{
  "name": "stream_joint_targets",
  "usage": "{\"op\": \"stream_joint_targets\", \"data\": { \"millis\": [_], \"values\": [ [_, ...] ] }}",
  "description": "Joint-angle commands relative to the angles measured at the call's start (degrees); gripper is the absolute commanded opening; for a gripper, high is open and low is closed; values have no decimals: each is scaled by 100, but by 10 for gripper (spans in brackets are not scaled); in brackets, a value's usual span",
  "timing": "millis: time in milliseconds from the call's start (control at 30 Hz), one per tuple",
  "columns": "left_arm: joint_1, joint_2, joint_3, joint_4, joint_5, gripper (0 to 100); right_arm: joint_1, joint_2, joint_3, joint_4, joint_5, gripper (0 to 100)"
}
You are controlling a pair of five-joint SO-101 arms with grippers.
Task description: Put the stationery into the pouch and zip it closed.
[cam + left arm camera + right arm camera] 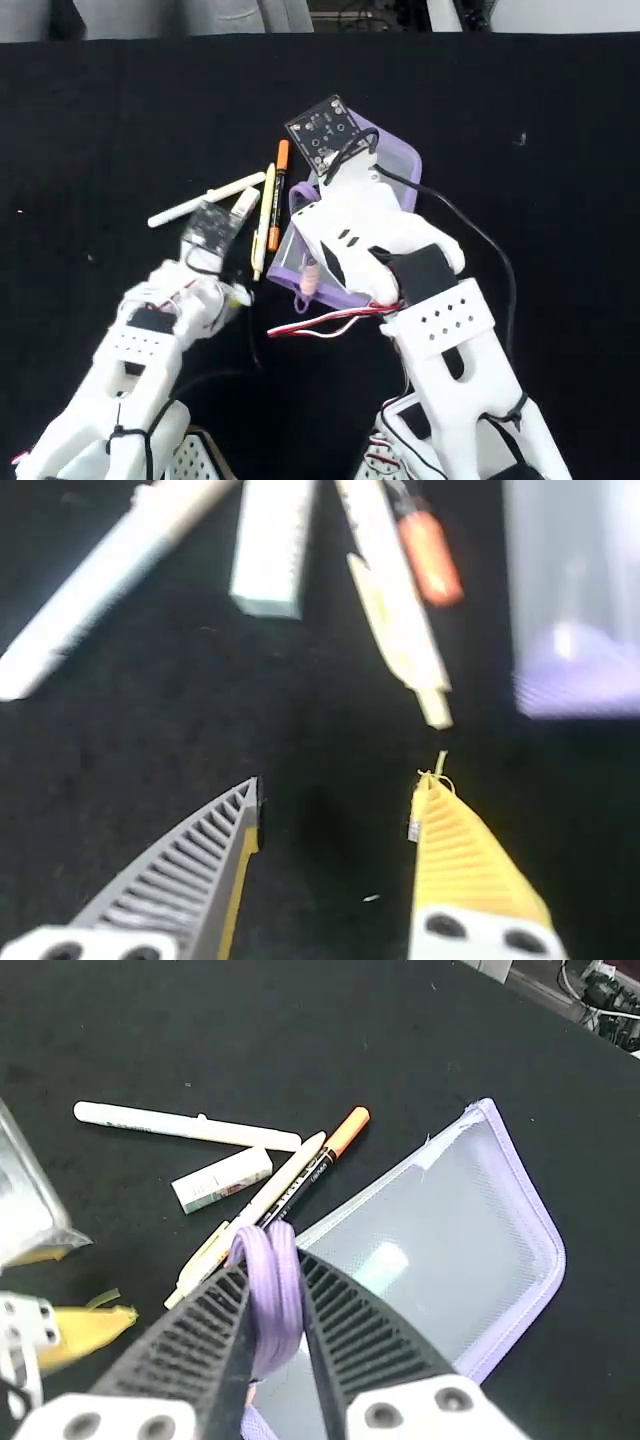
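Closely, the right gripper (270,1265) is pinching the edge of the purple pouch (450,1230), a grip the high view is hiding under the arm; the left gripper (340,795) is hanging spread, pens (263,220) lying at the pouch's nine o'clock.

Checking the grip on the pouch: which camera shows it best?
Right wrist view: the right gripper is shut on the purple edge of the pouch, clear face visible. In the high view the right arm covers most of it; the left wrist view catches one corner.
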Motion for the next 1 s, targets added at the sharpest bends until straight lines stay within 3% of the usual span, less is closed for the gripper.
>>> {"op": "stream_joint_targets", "data": {
  "millis": [0,233,400,600,700,967],
  "values": [
    [40,-360,330,-607,-325,246,88,-224,-40,-141,35,13],
    [57,-2391,1754,-1354,-26,245,88,-224,-22,-149,44,13],
    [75,-4334,1807,431,589,245,70,-224,-13,-149,35,13],
    [980,-6127,1754,2233,721,245,79,-215,-13,-149,35,13],
    [1288,-5820,1763,2048,721,245,79,-215,-4,-149,35,13],
    [1279,-4993,1807,818,703,245,70,-215,-4,-123,35,13]
  ]
}}
